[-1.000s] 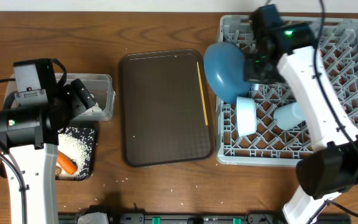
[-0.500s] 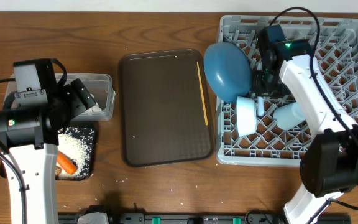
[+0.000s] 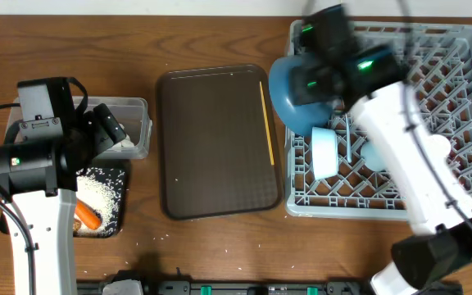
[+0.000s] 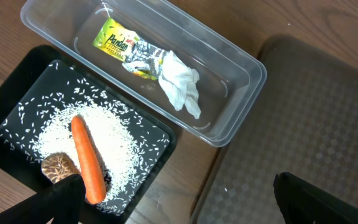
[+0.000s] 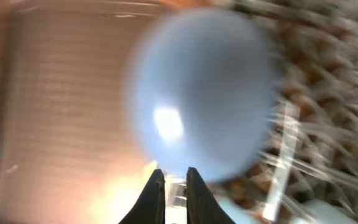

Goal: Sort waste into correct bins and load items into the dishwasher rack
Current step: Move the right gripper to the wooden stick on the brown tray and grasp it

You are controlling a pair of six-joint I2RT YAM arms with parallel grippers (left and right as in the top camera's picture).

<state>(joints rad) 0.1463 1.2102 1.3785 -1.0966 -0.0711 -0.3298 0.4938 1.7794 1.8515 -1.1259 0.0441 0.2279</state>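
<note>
The grey rack (image 3: 457,82) holds a dark-blue plate (image 3: 293,94) leaning at its left edge, a pale-blue bowl (image 3: 324,152) on its side, a light-blue cup (image 3: 379,152) and a light-blue knife (image 3: 347,141). My right gripper (image 5: 175,180) is shut and empty, blurred, just over the plate (image 5: 201,93). A chopstick (image 3: 266,123) lies on the brown serving tray (image 3: 211,147). My left gripper (image 4: 179,211) is open and empty. The clear tub (image 4: 241,62) holds the wrapper (image 4: 120,45) and tissue (image 4: 179,87). The black tray (image 4: 17,93) holds rice (image 4: 55,130), carrot (image 4: 87,158) and brown lump (image 4: 56,167). The pink cup is partly hidden under my right arm.
The left arm (image 3: 39,164) stands over the tub (image 3: 138,106) and black tray (image 3: 121,176) at the table's left. The right arm (image 3: 400,139) crosses the rack diagonally. A few rice grains lie on the wood near the front edge.
My right arm has swung left and back from the rack's middle to above the plate, leaving the knife lying in the rack. The left arm has not moved.
</note>
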